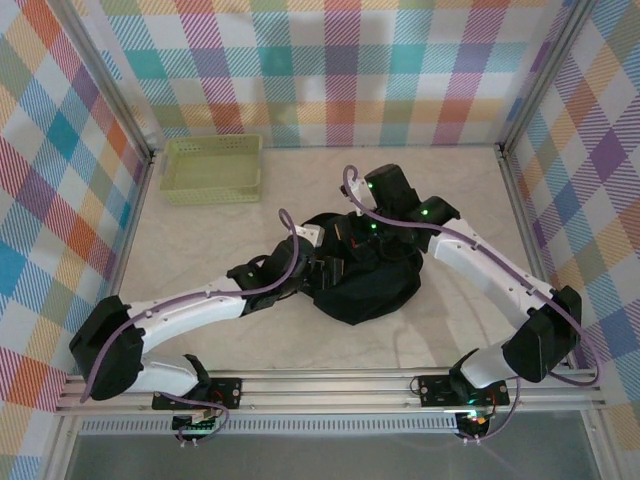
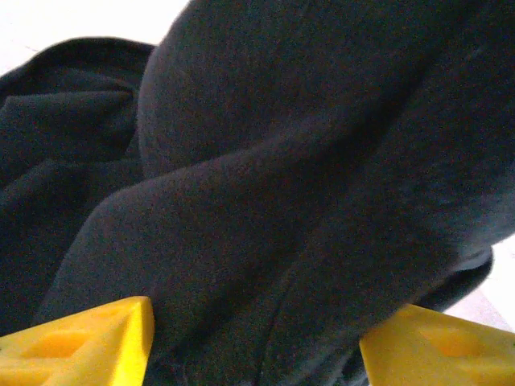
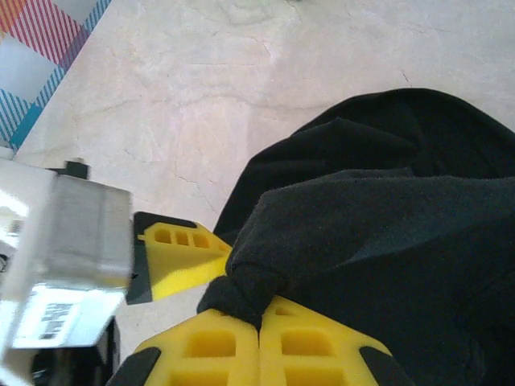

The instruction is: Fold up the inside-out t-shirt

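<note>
The black t-shirt (image 1: 372, 282) lies bunched in a heap at the table's middle. My right gripper (image 1: 354, 236) is at the heap's far edge, shut on a pinched fold of cloth (image 3: 241, 291); the gripper (image 3: 259, 323) has its yellow fingers pressed together. My left gripper (image 1: 324, 268) is pushed into the heap's left side. In the left wrist view the gripper (image 2: 257, 347) is open, with yellow fingertips (image 2: 88, 342) far apart and dark cloth (image 2: 282, 161) bulging between them. One left finger (image 3: 182, 259) shows beside the right gripper's pinch.
A pale yellow-green lattice basket (image 1: 212, 168) stands at the back left against the wall. Plaid walls and metal posts bound the table (image 1: 470, 180) on three sides. Bare marble-look surface lies around the heap.
</note>
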You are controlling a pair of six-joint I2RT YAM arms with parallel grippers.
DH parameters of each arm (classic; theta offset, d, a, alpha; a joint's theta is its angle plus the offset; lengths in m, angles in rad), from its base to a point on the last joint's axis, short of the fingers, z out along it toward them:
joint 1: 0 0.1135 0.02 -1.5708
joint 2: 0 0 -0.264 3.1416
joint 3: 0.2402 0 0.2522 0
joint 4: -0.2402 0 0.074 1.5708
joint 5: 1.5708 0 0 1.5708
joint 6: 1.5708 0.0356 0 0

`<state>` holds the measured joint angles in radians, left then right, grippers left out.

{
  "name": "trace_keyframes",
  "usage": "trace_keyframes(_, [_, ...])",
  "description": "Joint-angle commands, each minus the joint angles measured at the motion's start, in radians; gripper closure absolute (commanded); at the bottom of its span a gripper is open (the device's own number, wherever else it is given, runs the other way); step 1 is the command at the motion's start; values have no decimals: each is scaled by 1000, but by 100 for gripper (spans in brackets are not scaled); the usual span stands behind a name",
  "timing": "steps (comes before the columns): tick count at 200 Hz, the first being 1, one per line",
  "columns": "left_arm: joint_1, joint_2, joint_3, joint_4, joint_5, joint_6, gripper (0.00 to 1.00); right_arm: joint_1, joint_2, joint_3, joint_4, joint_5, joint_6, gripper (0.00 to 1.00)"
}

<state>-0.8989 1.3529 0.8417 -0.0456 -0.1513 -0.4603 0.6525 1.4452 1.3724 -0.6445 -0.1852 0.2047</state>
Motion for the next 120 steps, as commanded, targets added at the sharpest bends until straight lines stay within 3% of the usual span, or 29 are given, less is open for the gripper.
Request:
trace_keyframes(1, [-8, 36, 46, -11, -62, -39, 44, 9, 17, 5, 27, -12, 10, 100])
trace_keyframes(27, [-8, 58, 44, -16, -91, -38, 68, 7, 40, 12, 11, 80, 17, 98])
trace_keyframes(53, [-8, 53, 2, 14, -48, -28, 89, -37, 107, 39, 5, 82, 19, 93])
trace_keyframes(75, [-9, 42, -62, 55, -5, -37, 95, -75, 208, 76, 33, 109, -7, 96])
trace_keyframes(120, [-7, 59, -93, 63, -24, -71, 96, -77, 450, 268, 17, 263, -89, 92])
